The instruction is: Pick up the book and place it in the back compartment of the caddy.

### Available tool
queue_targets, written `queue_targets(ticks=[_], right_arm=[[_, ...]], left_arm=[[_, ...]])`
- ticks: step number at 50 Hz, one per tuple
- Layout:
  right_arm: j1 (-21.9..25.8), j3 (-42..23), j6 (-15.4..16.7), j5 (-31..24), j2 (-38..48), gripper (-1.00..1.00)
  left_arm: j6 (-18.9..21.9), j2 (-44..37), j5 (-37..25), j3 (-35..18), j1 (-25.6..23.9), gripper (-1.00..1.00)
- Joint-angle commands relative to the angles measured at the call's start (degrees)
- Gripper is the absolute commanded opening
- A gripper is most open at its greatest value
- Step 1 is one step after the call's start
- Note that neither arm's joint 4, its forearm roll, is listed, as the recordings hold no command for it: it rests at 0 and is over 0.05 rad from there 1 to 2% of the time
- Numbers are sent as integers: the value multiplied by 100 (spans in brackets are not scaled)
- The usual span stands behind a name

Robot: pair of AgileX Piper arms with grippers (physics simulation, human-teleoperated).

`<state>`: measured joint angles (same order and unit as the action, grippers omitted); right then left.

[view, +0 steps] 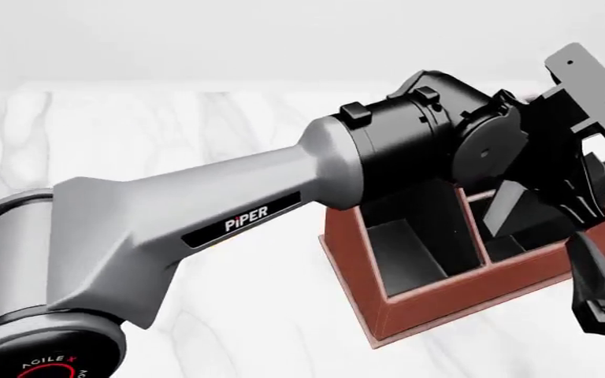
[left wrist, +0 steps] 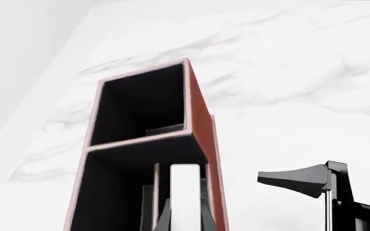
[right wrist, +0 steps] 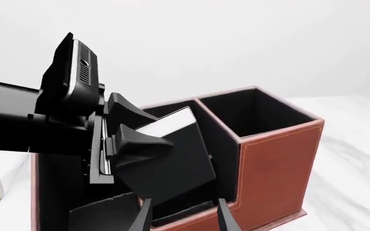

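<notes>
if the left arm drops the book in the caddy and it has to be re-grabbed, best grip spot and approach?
Likely the white page edge at the top, coming from above. The book stands tilted with its lower half down among the caddy walls, so only the top is exposed. The left gripper already clamps the covers there, fingers across the thin dimension; the right gripper hangs open.
</notes>
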<state>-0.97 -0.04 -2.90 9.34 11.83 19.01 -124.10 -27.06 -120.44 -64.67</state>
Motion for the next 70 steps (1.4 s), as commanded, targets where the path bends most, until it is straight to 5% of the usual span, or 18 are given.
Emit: queue_targets(ticks=[1,70], right_arm=[[-8,2,-14,64,83,100],[-59,0,-98,29,59,100]], left_arm=[[75,-78,82,-157,-1,-100],[80,-662,483,-264,150,-100]])
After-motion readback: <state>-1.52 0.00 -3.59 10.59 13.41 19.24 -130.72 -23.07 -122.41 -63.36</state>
